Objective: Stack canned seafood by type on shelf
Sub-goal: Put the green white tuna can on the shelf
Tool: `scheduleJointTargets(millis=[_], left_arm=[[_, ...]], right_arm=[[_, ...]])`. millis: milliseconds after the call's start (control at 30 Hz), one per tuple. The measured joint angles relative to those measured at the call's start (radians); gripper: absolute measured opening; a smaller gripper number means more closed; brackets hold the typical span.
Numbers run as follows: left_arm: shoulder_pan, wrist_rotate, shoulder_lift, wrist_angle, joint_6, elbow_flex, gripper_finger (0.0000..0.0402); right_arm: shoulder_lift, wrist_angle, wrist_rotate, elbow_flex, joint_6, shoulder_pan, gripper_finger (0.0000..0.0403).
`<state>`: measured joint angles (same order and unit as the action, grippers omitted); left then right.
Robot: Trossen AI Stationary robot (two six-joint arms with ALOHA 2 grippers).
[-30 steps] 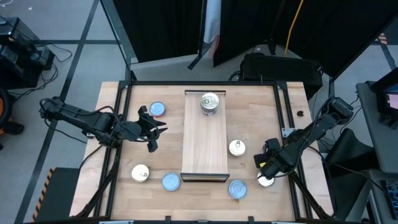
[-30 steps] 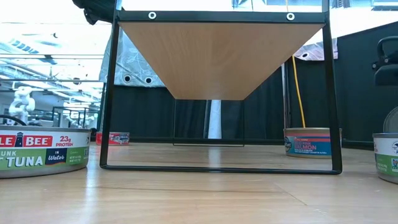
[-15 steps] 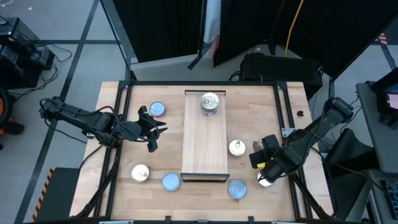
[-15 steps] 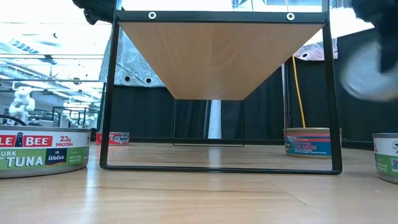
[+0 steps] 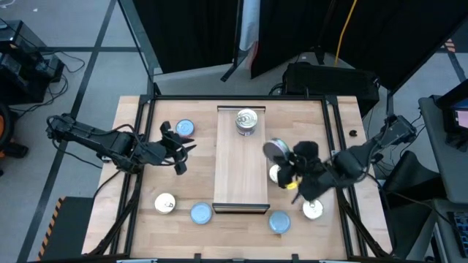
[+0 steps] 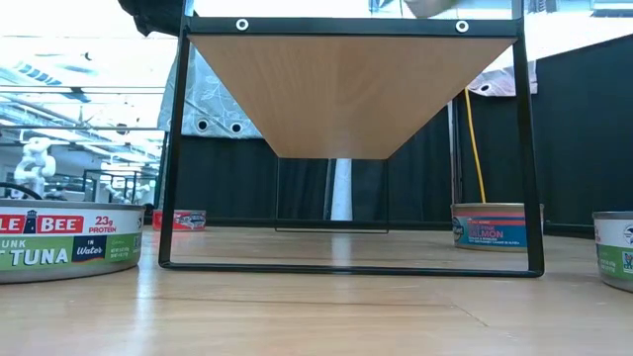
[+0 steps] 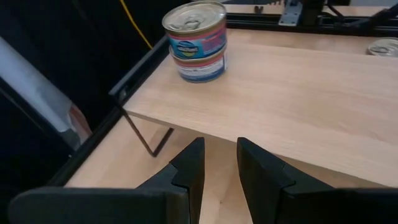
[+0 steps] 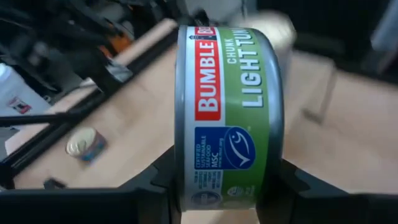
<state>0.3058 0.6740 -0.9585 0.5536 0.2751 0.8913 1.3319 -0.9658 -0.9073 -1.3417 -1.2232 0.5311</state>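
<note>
The shelf (image 5: 240,168) is a light-wood board raised on a black frame, with two stacked pink-and-blue tins (image 7: 196,40) standing at its far end. Above the shelf's right edge, my right gripper (image 5: 291,166) is shut on a green-labelled tuna tin (image 8: 230,112), which is turned on its side. More tins rest flat on the table: a blue-topped one (image 5: 186,128), a white one (image 5: 165,203), two blue ones (image 5: 200,213) (image 5: 278,221) and a white one (image 5: 313,210). My left gripper (image 7: 216,165) hovers left of the shelf, narrowly open, with nothing between its fingers. My right gripper pinches the tuna tin by its two flat ends (image 8: 179,168), one finger on each. The curved label wall faces the wrist camera. The tin is lifted clear of table and shelf and tipped on its edge, one grey flat end (image 5: 276,149) showing from above.
A cream-topped tin (image 5: 276,174) sits on the table under my right arm, beside the shelf. A black frame (image 5: 150,109) rims the table. In the low view, tins (image 6: 59,242) (image 6: 490,225) stand on both sides of the shelf's legs (image 6: 170,148).
My right gripper has risen from the table's near right corner with the tuna tin and swung toward the shelf and the far edge. Its wrist has rolled, the tin still on its side. A white tin stays where it rose from.
</note>
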Motion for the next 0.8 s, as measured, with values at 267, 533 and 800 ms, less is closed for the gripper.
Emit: scheduleJointTargets(millis=[267, 533, 800], left_arm=[[0.003, 0.011, 0.000, 0.005, 0.050, 0.000, 0.0097], [0.003, 0.015, 0.000, 0.009, 0.059, 0.000, 0.0097], [0.003, 0.015, 0.000, 0.013, 0.059, 0.000, 0.0097]], right_arm=[[0.006, 0.409, 0.256, -0.007, 0.566, -0.214, 0.0135], [0.073, 0.499, 0.719, 0.001, 0.731, -0.399, 0.0135], [0.160, 0.584, 0.977, 0.093, 0.683, -0.505, 0.0135]])
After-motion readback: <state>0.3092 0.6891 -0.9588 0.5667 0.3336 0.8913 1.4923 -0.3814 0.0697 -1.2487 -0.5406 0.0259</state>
